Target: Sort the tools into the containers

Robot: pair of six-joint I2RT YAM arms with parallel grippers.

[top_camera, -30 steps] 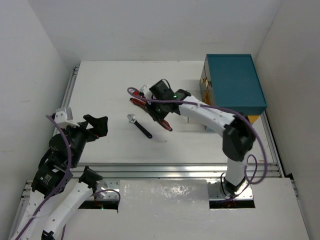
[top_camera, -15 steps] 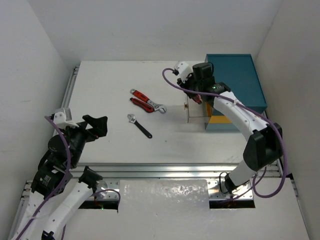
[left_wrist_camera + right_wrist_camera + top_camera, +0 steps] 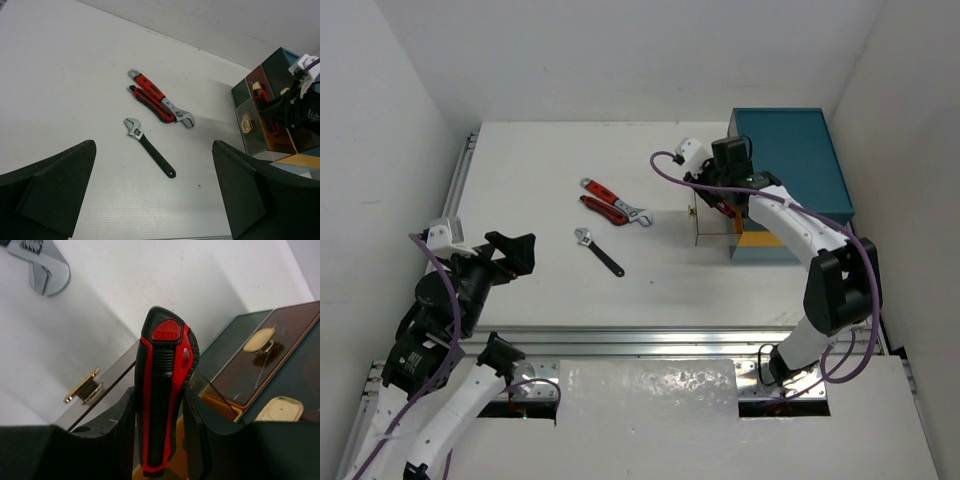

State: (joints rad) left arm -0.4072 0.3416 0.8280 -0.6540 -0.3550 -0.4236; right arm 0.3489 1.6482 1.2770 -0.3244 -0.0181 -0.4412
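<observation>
My right gripper point(image 3: 721, 196) is shut on a red-and-black tool handle point(image 3: 164, 390) and holds it over an open, pulled-out drawer point(image 3: 713, 228) of the teal box point(image 3: 790, 160). The drawer's clear front carries a brass latch point(image 3: 83, 386), and yellow shows inside it. A red-and-black wrench and a red-and-black utility knife lie side by side mid-table, also in the left wrist view point(image 3: 159, 97). A small black-handled wrench point(image 3: 598, 250) lies just in front of them point(image 3: 150, 148). My left gripper point(image 3: 516, 250) hangs open at the left, well short of the tools, with nothing between its fingers point(image 3: 50, 192).
White walls close in on the table at the left, back and right. A metal rail point(image 3: 660, 340) runs along the near edge. The box's other drawer fronts with brass latches point(image 3: 262, 342) face left, beside the open one.
My right arm has carried the red-and-black tool from the pile at mid-table over to the box and now holds it at the open drawer. The left arm has not moved.
</observation>
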